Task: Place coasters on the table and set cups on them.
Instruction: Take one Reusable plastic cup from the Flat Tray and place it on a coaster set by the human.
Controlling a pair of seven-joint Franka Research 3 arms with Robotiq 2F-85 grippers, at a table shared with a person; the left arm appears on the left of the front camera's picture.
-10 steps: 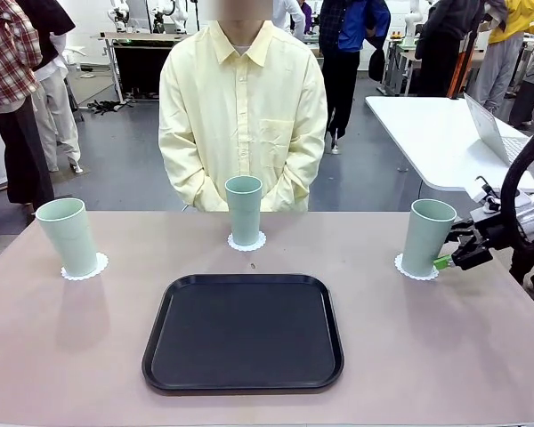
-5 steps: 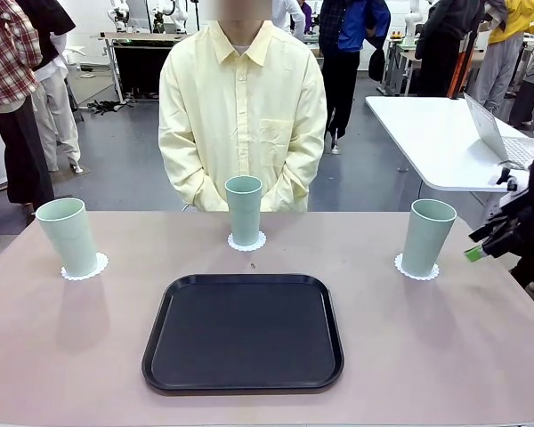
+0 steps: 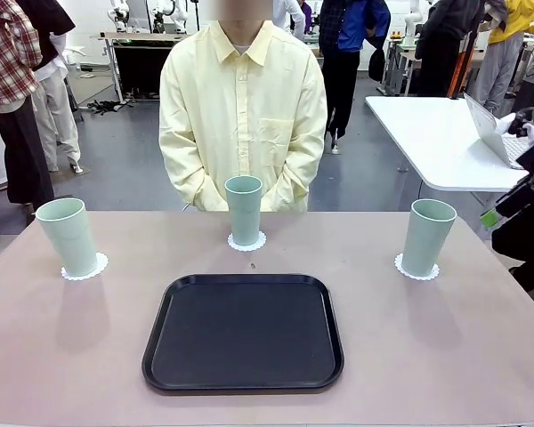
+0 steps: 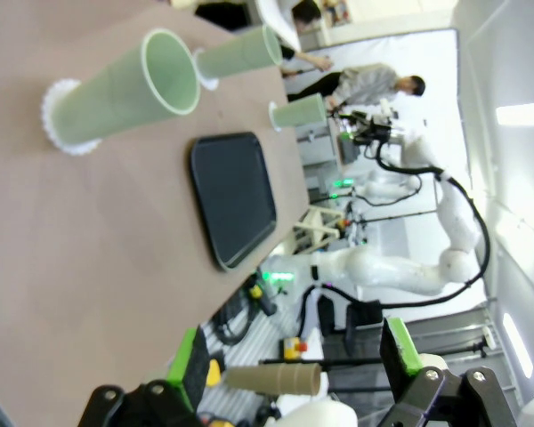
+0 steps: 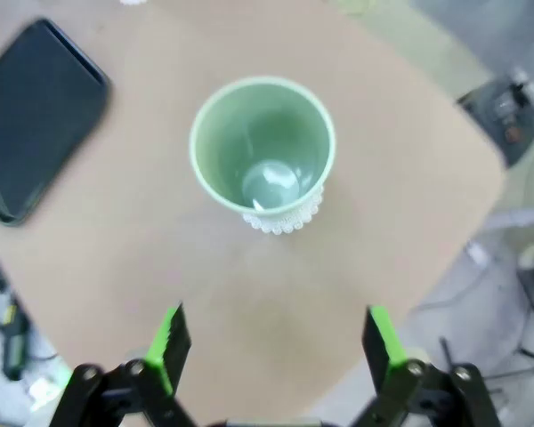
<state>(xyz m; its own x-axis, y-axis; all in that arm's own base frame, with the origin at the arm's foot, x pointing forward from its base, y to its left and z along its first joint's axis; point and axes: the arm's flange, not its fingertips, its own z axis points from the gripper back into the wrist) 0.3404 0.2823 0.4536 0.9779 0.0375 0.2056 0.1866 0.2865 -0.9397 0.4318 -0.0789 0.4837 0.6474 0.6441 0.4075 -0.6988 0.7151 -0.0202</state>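
Three tall pale mint-green plastic cups point(image 3: 426, 236) each stand on a small white lacy round coaster point(image 3: 416, 269) on the beige-brown worktop point(image 3: 445, 347). They look light and tippy, best held around the middle. Both right gripper point(image 5: 273, 342) and left gripper point(image 4: 294, 366) fingers are apart, holding nothing

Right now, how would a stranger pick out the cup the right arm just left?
Start at the black tray mid-table. Three green cups stand beyond it; take the cup at the robot's right, on a lacy coaster. It alone stands nearest the open right hand.
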